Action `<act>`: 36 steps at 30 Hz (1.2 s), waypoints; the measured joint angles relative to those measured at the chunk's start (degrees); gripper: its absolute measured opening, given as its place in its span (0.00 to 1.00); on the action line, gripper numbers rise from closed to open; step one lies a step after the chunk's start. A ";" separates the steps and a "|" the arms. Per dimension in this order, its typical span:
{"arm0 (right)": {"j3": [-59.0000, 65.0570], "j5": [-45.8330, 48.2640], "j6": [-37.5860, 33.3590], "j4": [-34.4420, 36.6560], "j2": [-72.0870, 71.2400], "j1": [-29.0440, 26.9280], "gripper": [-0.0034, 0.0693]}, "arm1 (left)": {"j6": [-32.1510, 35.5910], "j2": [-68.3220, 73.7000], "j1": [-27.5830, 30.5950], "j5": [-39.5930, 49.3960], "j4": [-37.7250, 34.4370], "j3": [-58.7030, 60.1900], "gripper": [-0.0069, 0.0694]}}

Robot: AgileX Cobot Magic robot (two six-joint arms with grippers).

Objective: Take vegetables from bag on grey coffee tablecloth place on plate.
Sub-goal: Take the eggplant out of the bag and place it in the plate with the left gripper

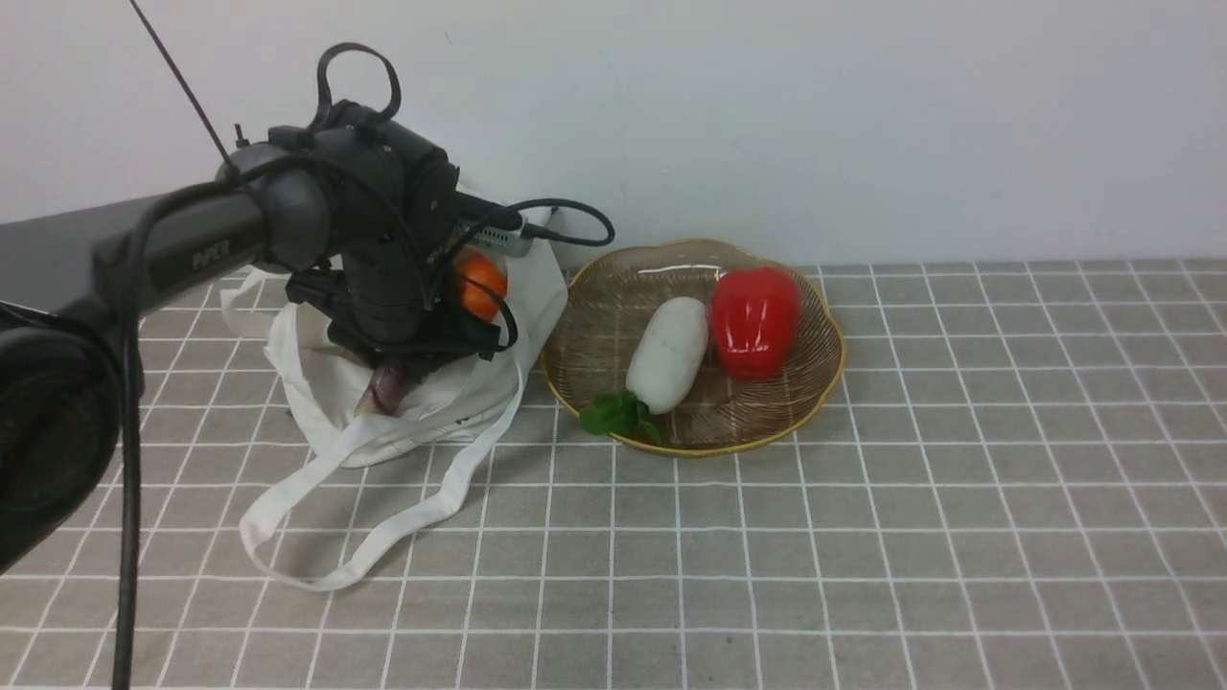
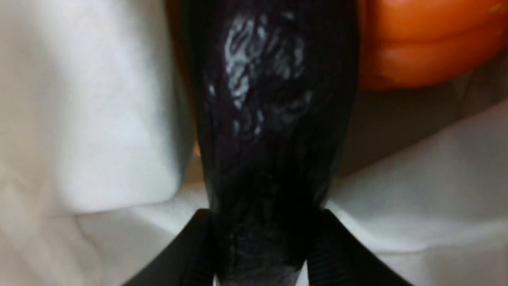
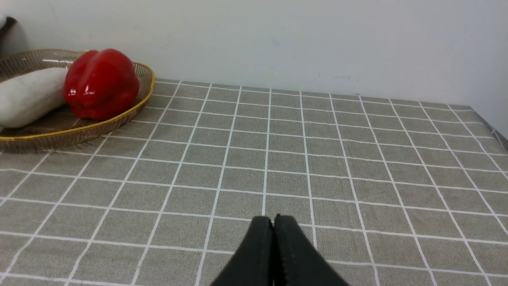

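Note:
The white bag [image 1: 326, 383] lies on the grey coffee tablecloth [image 1: 863, 537], left of the plate [image 1: 834, 374]. My left gripper [image 1: 393, 369] reaches down into the bag's mouth. In the left wrist view its two black fingers [image 2: 198, 246] press both sides of a glossy dark-purple eggplant [image 2: 270, 119], so the left gripper [image 2: 264, 216] is shut on it. The eggplant's pale stem end [image 1: 388, 388] pokes out under the wrist. An orange pumpkin [image 1: 479, 280] sits in the bag beside it [image 2: 428, 39]. My right gripper [image 3: 273, 222] hovers shut over bare cloth, away from the plate [image 3: 79, 133].
A white radish [image 1: 668, 353] with green leaves and a red bell pepper [image 1: 755, 321] lie on the plate. The bag's long straps [image 1: 383, 522] trail toward the front of the table. A white wall stands right behind the bag and plate.

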 joint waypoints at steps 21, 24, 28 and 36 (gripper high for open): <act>0.00 0.00 0.00 0.00 0.00 0.00 0.03 | 18.66 -24.97 -1.46 16.58 -27.63 0.00 0.45; 0.00 0.00 0.00 0.00 0.00 0.00 0.03 | 19.06 -22.62 -5.55 12.02 -31.99 0.06 0.45; 0.00 0.00 0.00 0.00 0.00 0.00 0.03 | 19.06 -18.44 -8.90 0.68 -33.21 0.06 0.45; 0.00 0.00 0.00 0.00 0.00 0.00 0.03 | 18.16 -8.31 -10.29 -13.94 -34.11 -0.35 0.45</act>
